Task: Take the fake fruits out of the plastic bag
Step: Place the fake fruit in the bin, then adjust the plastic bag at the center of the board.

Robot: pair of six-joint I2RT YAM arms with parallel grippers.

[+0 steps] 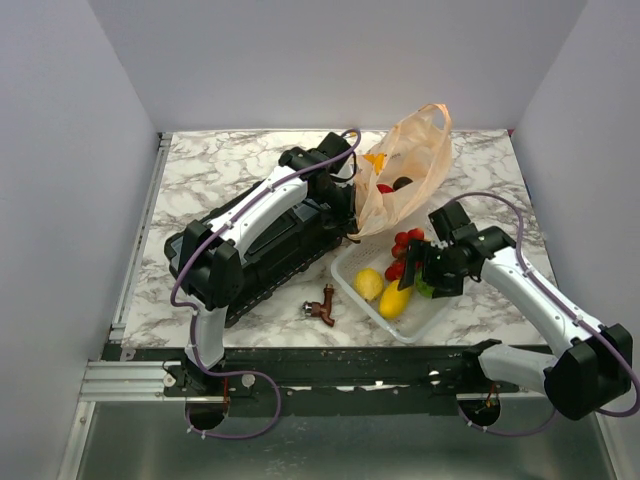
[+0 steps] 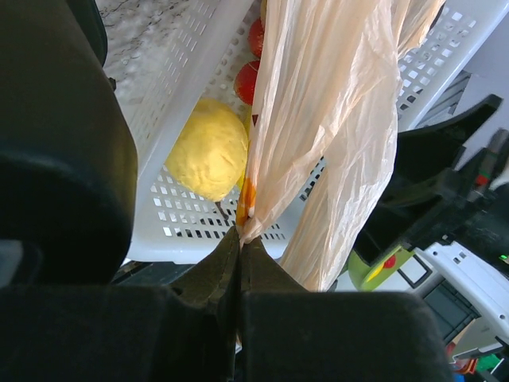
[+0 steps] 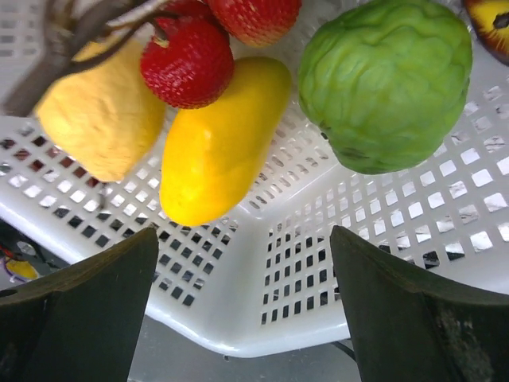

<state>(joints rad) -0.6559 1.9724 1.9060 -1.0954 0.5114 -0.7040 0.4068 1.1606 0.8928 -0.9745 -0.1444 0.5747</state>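
The tan plastic bag (image 1: pixel 412 165) with banana print lies at the back, its lower edge drawn over the white mesh basket (image 1: pixel 352 262). A dark plum (image 1: pixel 402 183) and a red fruit (image 1: pixel 385 188) show through it. My left gripper (image 1: pixel 352 228) is shut on the bag's edge (image 2: pixel 241 227). In the basket lie a lemon (image 1: pixel 369 283), a yellow mango (image 1: pixel 396 298), red berries (image 1: pixel 405 245) and a wrinkled green chayote (image 3: pixel 386 79). My right gripper (image 1: pixel 425 272) is open and empty just above the basket's near wall (image 3: pixel 318 263), with the mango (image 3: pixel 219 143), lemon (image 3: pixel 99 111) and berries (image 3: pixel 189 62) ahead of it.
A small brown object (image 1: pixel 322 305) lies on the marble table left of the basket. A maroon fruit with an amber sheen (image 3: pixel 489 24) sits at the basket's far corner. The left arm (image 1: pixel 250 230) stretches across the table's left half. Walls enclose the back and sides.
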